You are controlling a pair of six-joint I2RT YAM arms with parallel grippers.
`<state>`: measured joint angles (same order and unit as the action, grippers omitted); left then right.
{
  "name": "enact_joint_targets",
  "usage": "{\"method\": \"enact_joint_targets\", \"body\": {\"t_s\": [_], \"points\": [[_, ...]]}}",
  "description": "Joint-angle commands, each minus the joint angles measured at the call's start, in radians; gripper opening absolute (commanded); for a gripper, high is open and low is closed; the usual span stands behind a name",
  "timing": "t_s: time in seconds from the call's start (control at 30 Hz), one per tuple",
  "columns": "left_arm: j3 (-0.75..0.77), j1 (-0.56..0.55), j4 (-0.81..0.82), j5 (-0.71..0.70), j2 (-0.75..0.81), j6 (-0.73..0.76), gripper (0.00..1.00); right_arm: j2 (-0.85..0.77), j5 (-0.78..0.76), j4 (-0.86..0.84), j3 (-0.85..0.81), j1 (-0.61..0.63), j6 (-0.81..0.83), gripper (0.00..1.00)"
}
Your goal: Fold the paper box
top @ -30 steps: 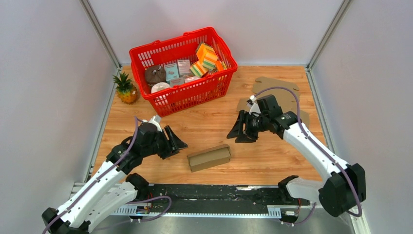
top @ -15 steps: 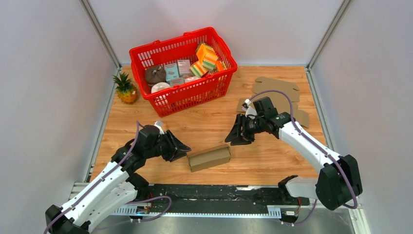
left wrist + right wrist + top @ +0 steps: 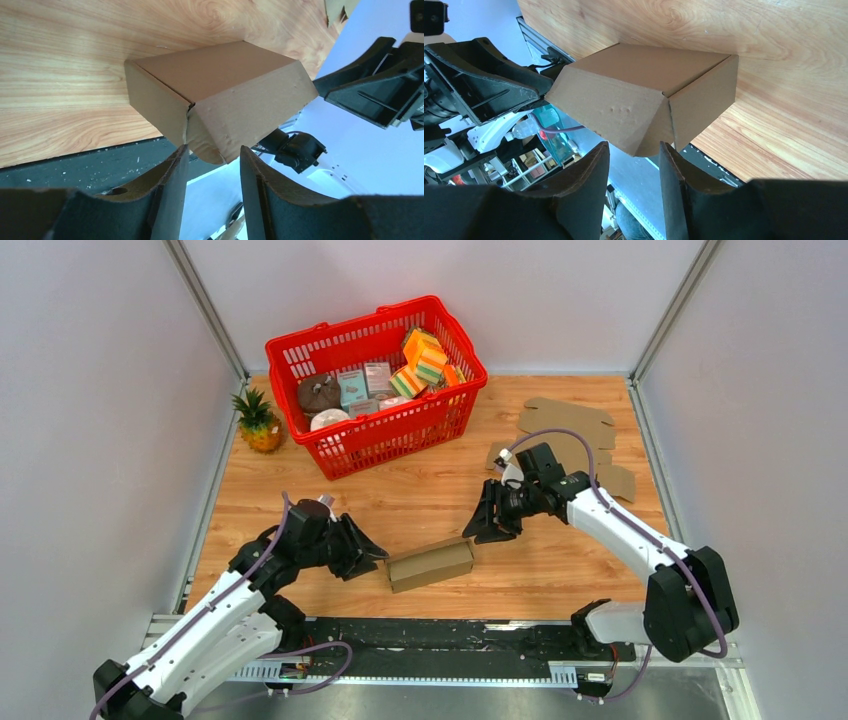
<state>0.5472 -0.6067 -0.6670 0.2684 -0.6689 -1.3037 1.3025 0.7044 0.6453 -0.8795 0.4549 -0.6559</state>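
Right claw (image 3: 488, 528) closer; box (image 3: 430, 563) lies left-to-right.

We note: paper box (image 3: 430, 563) plain brown. Basket (image 3: 390, 435) at 12 o'clock red, its blocks (image 3: 425, 358) striped yellow, green, orange. Table (image 3: 440, 500) light wood grain. Pineapple (image 3: 262, 425) at 10 o'clock yellow, green crown.

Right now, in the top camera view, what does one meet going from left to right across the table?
Pineapple → left hand → paper box → right hand → flat cardboard sheets.
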Motion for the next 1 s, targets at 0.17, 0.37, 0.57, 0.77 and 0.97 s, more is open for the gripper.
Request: {"method": "enact_joint_targets", "body": {"t_s": [0.17,0.37,0.57,0.77,0.97], "points": [[0.011,0.001,0.072,0.048,-0.021,0.003,0.42,0.03,0.009,-0.061,0.011,0.008,0.01,0.43],[-0.003,0.001,0.089,0.068,-0.029,0.007,0.35,0.043,0.012,-0.067,0.013,0.021,0.012,0.39],[-0.024,-0.001,0.073,0.081,-0.04,0.044,0.24,0.043,0.001,-0.075,0.033,0.031,0.01,0.36],[-0.046,-0.039,0.101,0.071,-0.066,0.07,0.14,0.032,-0.013,-0.111,0.092,0.047,-0.004,0.29],[-0.115,-0.077,0.129,0.029,-0.063,0.09,0.1,0.004,-0.103,-0.122,0.129,0.082,0.058,0.3]]}}
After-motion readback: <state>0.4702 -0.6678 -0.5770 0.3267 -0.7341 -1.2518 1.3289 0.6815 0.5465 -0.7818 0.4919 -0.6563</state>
